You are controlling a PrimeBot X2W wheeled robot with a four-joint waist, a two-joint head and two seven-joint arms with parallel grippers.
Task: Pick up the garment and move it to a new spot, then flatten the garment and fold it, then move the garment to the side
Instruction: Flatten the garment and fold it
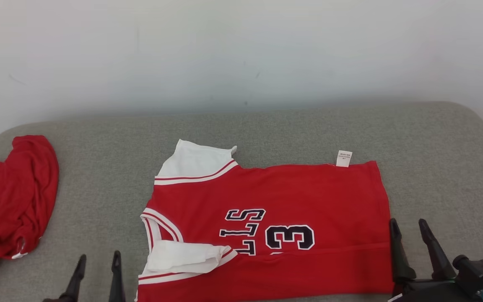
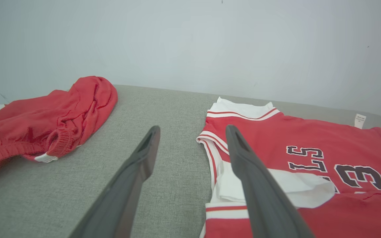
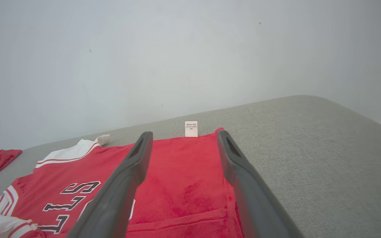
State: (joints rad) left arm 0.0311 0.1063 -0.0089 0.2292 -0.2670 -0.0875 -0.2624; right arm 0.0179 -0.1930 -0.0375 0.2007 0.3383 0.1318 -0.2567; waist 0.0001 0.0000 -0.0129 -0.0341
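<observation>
The red jersey (image 1: 292, 197) carries dark, white-edged letters (image 1: 241, 230) reading "LLS" at the lower centre of the head view. They lie sideways, and a fold cuts off the rest. Just right of them is a numeral (image 1: 289, 237), "3". A white tag (image 1: 344, 158) on the jersey's upper edge bears print too small to read.

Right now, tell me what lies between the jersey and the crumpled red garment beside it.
Bare grey cushion between jersey and red garment, per the head view; the open left pincer stands at the gap's near end.

Jersey (image 1: 308, 197) right of other garment (image 1: 11, 197)
</observation>
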